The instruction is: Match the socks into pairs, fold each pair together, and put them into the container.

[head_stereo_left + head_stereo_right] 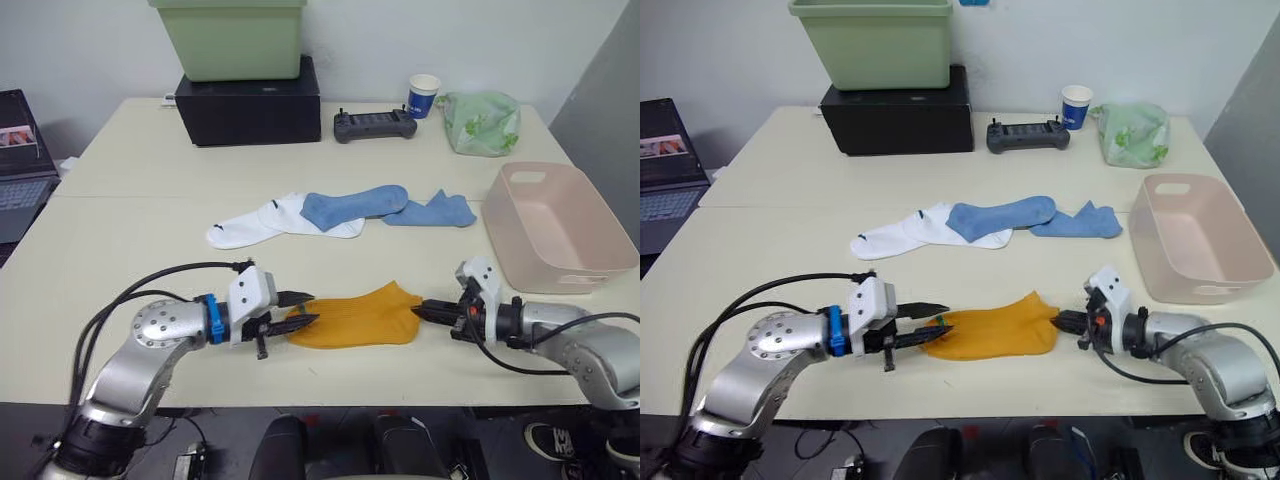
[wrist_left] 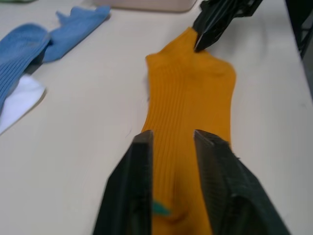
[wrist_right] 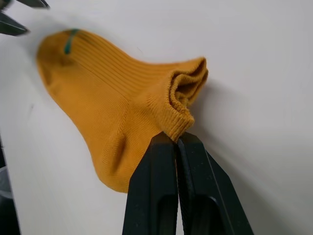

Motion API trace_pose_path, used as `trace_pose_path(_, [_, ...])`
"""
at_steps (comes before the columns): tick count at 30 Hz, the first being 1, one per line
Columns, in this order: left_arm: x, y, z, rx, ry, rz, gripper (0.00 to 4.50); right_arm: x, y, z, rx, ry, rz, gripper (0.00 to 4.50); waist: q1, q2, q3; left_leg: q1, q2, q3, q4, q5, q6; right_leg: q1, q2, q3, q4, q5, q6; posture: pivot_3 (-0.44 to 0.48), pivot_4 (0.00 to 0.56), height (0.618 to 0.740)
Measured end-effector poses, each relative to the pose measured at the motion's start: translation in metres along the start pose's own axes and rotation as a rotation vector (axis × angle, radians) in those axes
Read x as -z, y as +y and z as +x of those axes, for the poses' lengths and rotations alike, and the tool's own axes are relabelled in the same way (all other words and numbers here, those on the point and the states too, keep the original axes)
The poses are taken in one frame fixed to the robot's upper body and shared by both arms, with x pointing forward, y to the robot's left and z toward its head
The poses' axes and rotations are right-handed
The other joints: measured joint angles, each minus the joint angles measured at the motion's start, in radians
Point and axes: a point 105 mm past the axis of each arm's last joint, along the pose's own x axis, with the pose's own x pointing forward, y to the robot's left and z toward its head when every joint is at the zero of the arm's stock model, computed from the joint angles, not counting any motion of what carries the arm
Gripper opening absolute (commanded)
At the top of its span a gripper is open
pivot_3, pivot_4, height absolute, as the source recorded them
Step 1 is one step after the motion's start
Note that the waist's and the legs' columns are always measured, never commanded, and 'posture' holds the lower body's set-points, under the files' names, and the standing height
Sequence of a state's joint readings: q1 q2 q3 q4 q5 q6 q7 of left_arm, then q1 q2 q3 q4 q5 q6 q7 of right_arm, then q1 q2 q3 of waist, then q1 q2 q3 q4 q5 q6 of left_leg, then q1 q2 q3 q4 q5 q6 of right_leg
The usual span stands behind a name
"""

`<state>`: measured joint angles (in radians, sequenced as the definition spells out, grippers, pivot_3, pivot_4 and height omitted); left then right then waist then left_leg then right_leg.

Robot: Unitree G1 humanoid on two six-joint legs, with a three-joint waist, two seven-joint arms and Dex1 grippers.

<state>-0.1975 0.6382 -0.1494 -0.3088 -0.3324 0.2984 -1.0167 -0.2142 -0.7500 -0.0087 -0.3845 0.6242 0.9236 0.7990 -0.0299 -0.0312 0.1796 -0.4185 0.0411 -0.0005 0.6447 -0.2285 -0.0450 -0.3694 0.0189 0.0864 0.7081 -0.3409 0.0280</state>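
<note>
We see a mustard-orange sock (image 1: 362, 316), ribbed, with a small green mark near its toe. The two blue socks (image 1: 355, 206) are light blue and also ribbed; the white socks (image 1: 250, 226) carry a small dark mark. The container (image 1: 556, 228) is pale pink. The bin (image 1: 232, 38) is light green, the box (image 1: 250, 105) beneath it black. The bag (image 1: 482, 122) is pale green, the cup (image 1: 423, 96) blue and white, the table (image 1: 130, 190) cream. Both grippers, left (image 1: 300, 308) and right (image 1: 424, 311), have black fingers.

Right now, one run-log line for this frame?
phase: orange pair | right gripper shut on orange sock cuff | left gripper open over toe | pink tub empty
</note>
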Motion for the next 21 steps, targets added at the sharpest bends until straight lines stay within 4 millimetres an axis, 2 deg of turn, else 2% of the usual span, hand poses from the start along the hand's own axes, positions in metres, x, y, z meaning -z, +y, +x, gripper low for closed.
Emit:
trace_pose_path(1, [0.001,0.000,0.007,0.015,-0.002,-0.006,0.02,-0.001,-0.001,-0.001,-0.003,0.003,-0.005,0.00,0.001,0.000,0.000,0.000,0.000,0.000,0.000,0.000,0.000,0.000,0.000,0.000,0.000,0.000,0.000,0.000,0.150,0.740])
trace_pose_path(3, [0.004,-0.001,0.023,0.054,0.003,-0.014,0.02,0.002,-0.004,-0.003,-0.009,0.012,0.011,0.00,0.001,0.000,0.000,-0.001,0.000,0.000,0.000,0.000,0.000,-0.001,0.000,0.000,-0.001,0.000,0.000,0.000,0.150,0.740])
trace_pose_path(8, [0.020,-0.008,0.042,0.121,0.076,-0.027,0.02,0.008,-0.009,-0.006,-0.017,0.031,0.018,0.00,-0.005,0.000,0.000,-0.001,0.001,0.000,0.000,0.000,0.000,-0.002,0.002,0.001,0.000,0.000,0.000,0.000,0.150,0.740])
trace_pose_path(12, [0.034,-0.006,0.043,0.112,0.137,-0.028,0.02,0.009,-0.011,-0.006,-0.019,0.028,0.006,0.00,-0.004,0.000,0.000,-0.001,0.002,0.000,0.000,0.000,0.000,-0.002,0.003,0.001,0.001,0.000,0.000,0.000,0.150,0.740])
trace_pose_path(17, [0.037,0.002,0.043,0.085,0.164,-0.010,0.02,0.009,-0.010,-0.005,-0.023,0.023,-0.006,0.00,-0.003,0.000,0.000,-0.001,0.002,0.000,0.000,0.000,0.000,-0.002,0.003,0.001,0.001,0.000,0.000,0.000,0.150,0.740])
trace_pose_path(21, [0.040,0.001,0.043,0.090,0.171,-0.029,0.02,0.006,-0.004,-0.003,-0.067,-0.003,0.017,0.00,-0.003,0.000,0.000,0.000,0.002,0.000,0.000,0.000,0.000,-0.001,0.003,0.001,0.002,0.000,0.000,0.000,0.150,0.740])
